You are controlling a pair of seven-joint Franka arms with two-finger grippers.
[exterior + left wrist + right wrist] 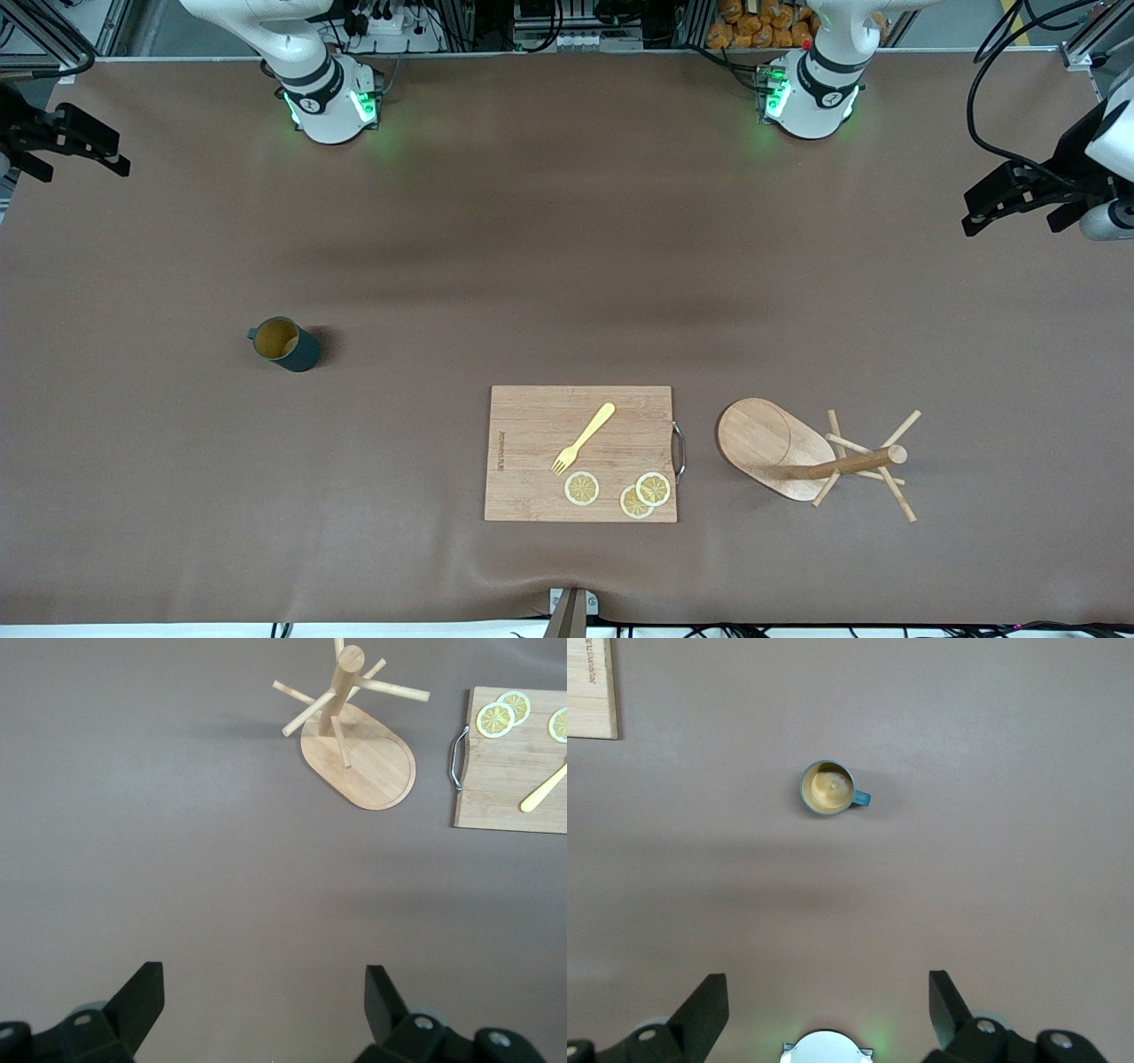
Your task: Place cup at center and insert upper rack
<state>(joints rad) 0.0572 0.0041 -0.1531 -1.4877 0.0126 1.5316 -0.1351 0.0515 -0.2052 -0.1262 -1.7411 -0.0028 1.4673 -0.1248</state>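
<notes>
While both pincers hang released, nothing is done: the cup [828, 788] stands ungrasped below the right gripper [824, 1010], upper rack [356, 749] below the left gripper [264, 1005], untouched

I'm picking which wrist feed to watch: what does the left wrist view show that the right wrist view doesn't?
Only the left wrist view: the rack standing upright on its oval base, plus the board's handle, lemon slices and fork.
Only the right wrist view: the cup, upright, alone on the table, and a bare corner of the board.
Both: the brown table, part of the board, and that arm's own open fingers, left gripper, right gripper, holding nothing.
</notes>
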